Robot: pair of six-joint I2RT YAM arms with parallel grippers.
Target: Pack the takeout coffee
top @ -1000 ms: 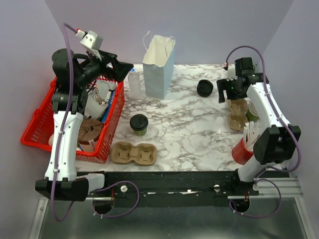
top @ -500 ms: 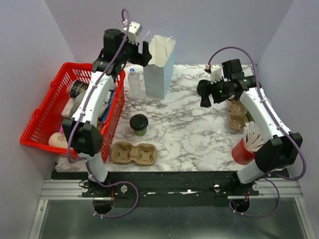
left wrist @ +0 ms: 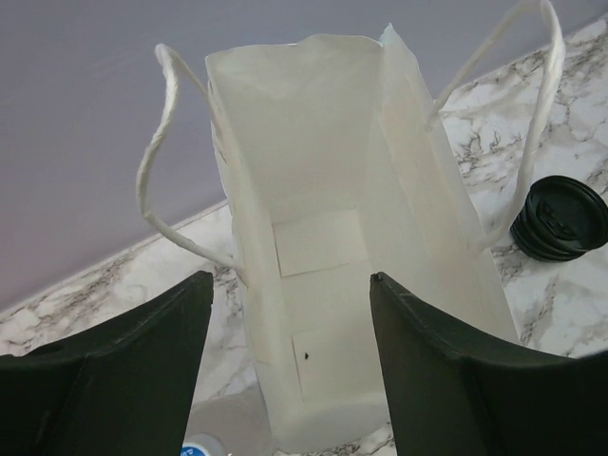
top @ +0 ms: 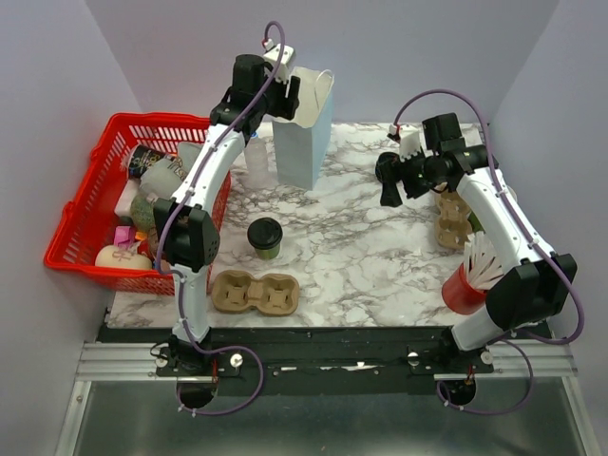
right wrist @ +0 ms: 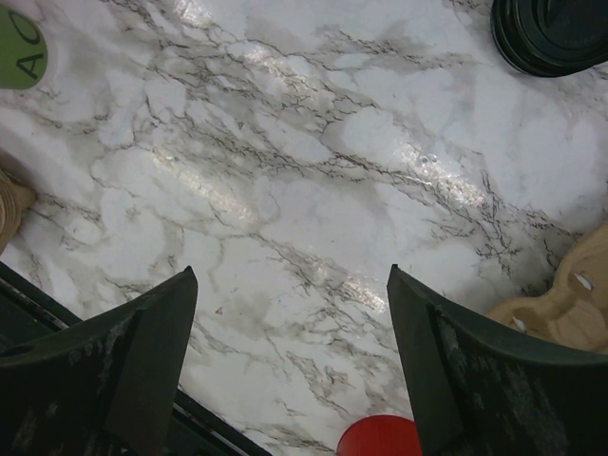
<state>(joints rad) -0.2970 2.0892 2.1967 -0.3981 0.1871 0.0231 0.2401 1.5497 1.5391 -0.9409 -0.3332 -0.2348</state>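
Observation:
The takeout coffee [top: 265, 237], an olive-green cup with a black lid, stands upright at the table's middle left. Its green side shows at the top left edge of the right wrist view [right wrist: 19, 47]. My left gripper [top: 290, 95] is open and empty, just above the near left rim of the white paper bag [top: 304, 133]. In the left wrist view the gripper [left wrist: 290, 280] looks down into the empty open bag [left wrist: 323, 285]. My right gripper [top: 389, 185] is open and empty, well right of the coffee, above bare marble [right wrist: 291, 273].
A stack of black lids [top: 385, 168] lies by the right gripper. Tan cup carriers sit front left [top: 255, 293] and far right [top: 454, 217]. A red cup of sticks [top: 467, 280], a red basket [top: 95, 209] and a clear bottle [top: 255, 157] also stand here.
My left arm has swung from over the red basket to the top of the paper bag. My right gripper has moved left from the right carrier to beside the black lids.

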